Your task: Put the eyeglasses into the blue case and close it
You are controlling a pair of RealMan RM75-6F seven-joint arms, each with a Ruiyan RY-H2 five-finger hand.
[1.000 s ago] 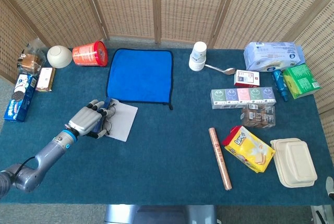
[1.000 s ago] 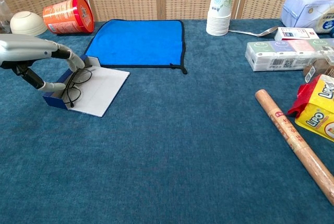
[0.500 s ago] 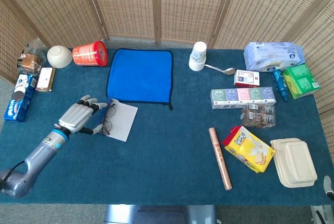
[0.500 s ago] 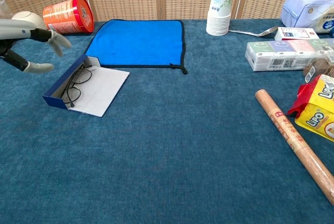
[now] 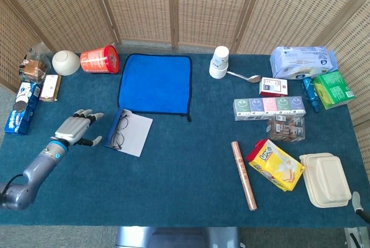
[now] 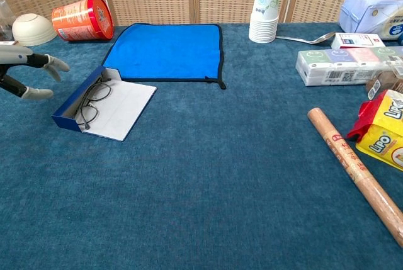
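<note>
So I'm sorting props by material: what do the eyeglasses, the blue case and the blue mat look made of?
The eyeglasses: thin dark wire frame, probably metal, with clear lenses. The blue case: stiff, flat-panelled, likely covered card or plastic, blue outside, pale matte lining. The blue mat: soft cloth, judging by its matte surface and dark stitched edging.

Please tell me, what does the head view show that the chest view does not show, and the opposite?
Only the head view shows the biscuit packs at the table's left edge, the green box, the blue bottle and the pale lunch box. It also shows the whole left hand, open. Only the chest view shows the blue case wall from the side. Both share the eyeglasses lying in the open case, the blue cloth, the red can, the cups and the brown roll.
</note>
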